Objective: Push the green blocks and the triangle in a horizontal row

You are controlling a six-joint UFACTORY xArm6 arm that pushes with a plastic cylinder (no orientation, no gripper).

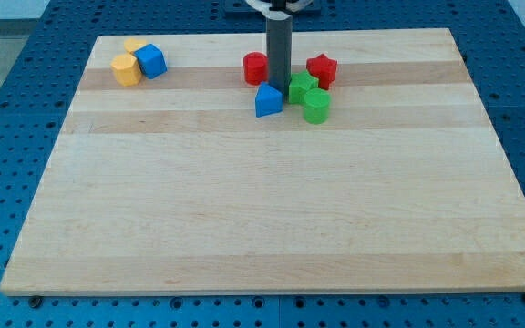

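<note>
Gripper absent; my tip point(279, 87) sits between blue triangle point(268, 100) at 7 o'clock and green star point(302, 87), green cylinder point(316, 107) at 4 o'clock; row forming, cylinder likely needs nudging up.

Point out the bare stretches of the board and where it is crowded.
Bare: everything below the blue triangle and green blocks, and the top-right corner beyond the red star. Crowded: around my tip, and the top-left yellow-blue cluster.
</note>
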